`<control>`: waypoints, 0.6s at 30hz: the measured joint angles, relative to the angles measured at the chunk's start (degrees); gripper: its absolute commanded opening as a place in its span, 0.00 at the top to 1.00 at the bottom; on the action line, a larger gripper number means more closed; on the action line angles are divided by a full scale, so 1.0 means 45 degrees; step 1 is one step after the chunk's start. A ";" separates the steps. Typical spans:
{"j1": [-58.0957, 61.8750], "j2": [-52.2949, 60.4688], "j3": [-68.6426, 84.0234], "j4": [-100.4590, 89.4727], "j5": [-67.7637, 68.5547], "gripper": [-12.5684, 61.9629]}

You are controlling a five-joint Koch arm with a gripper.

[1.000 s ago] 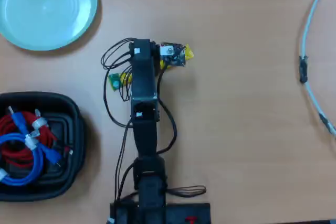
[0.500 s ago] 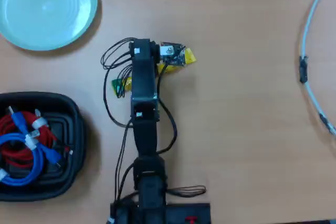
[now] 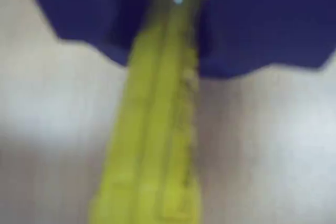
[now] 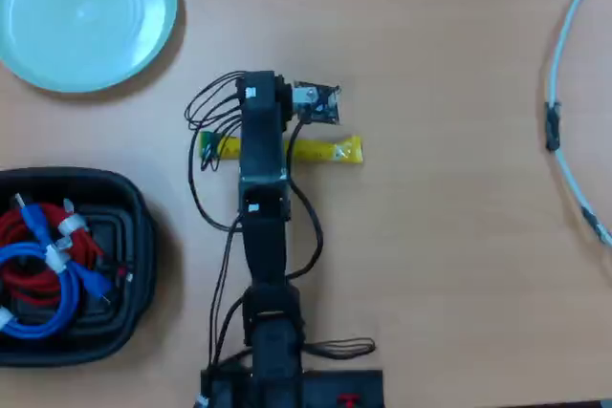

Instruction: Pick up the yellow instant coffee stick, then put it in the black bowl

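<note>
Yellow instant coffee stick point(image 4: 325, 149): lies crosswise under my arm near the table's middle, green end toward the left in the overhead view.
Gripper point(image 4: 263, 145): beneath my arm; it is nearly shut, with the stick between its fingers.
Progress: stick not yet in black bowl point(image 4: 139, 236), which sits at the table's left edge holding cables point(image 4: 43, 265).
Look: bright foil, blurred in the wrist view.

The stick point(image 4: 325, 149) is bright yellow with a green end point(image 4: 207, 149); in the wrist view it looks yellow-green point(image 3: 157, 129) against dark blue. The bowl point(image 4: 139, 226) is black and holds red cables point(image 4: 29, 274) and blue cables point(image 4: 43, 317) with white ties. The plate point(image 4: 86, 11) is light teal. The desk point(image 4: 430, 236) is light brown wood. The arm point(image 4: 260, 188) is black.
</note>
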 measured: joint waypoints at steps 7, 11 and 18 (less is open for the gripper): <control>-0.0625 0.0254 0.0020 0.0039 0.0430 0.91; -0.0723 0.0703 0.0039 0.0039 0.1074 0.92; -0.1133 0.2656 0.0020 0.0059 0.1328 0.92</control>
